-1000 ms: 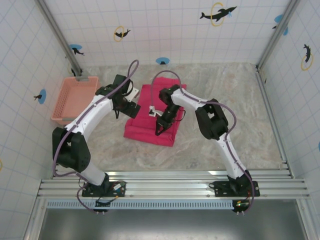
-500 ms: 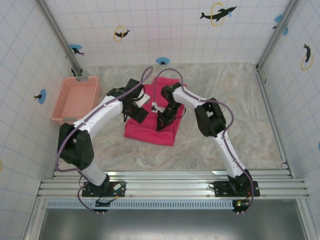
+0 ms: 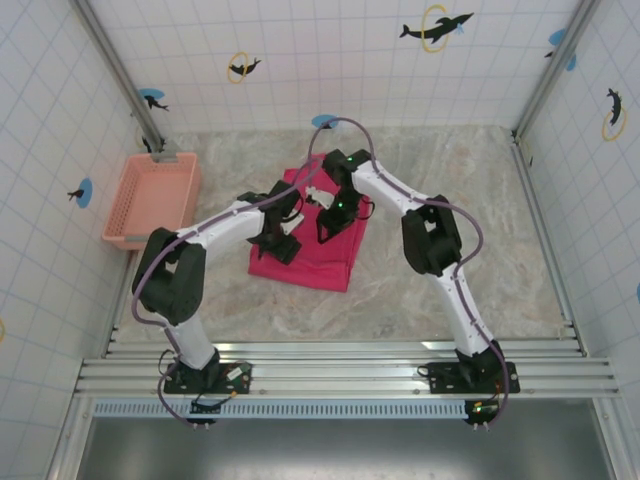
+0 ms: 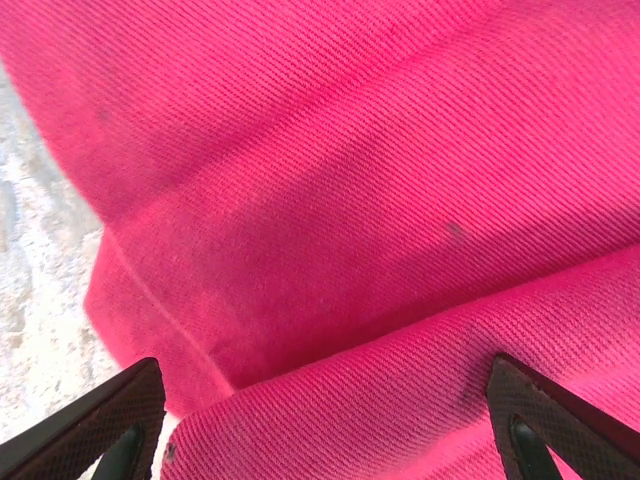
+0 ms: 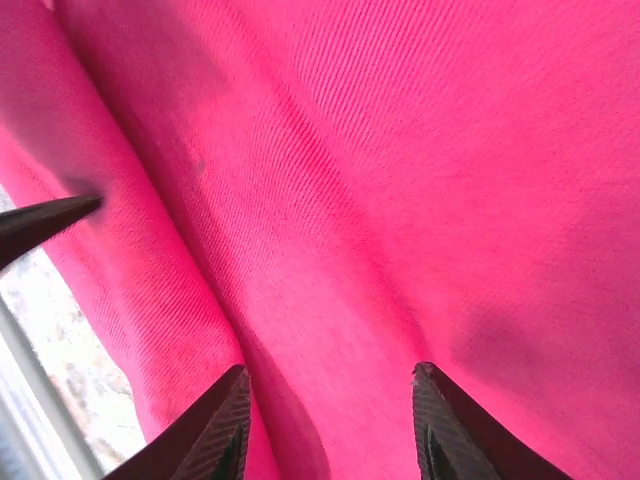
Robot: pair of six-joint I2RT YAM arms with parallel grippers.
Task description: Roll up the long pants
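Long pants (image 3: 320,265) folded; left jaws spread, shifted onto cloth; right jaws newly parted, farther back.

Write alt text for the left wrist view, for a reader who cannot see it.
Folded magenta long pants lie close under the open left gripper, whose dark fingertips stand in the bottom corners. A strip of marbled table shows at left.
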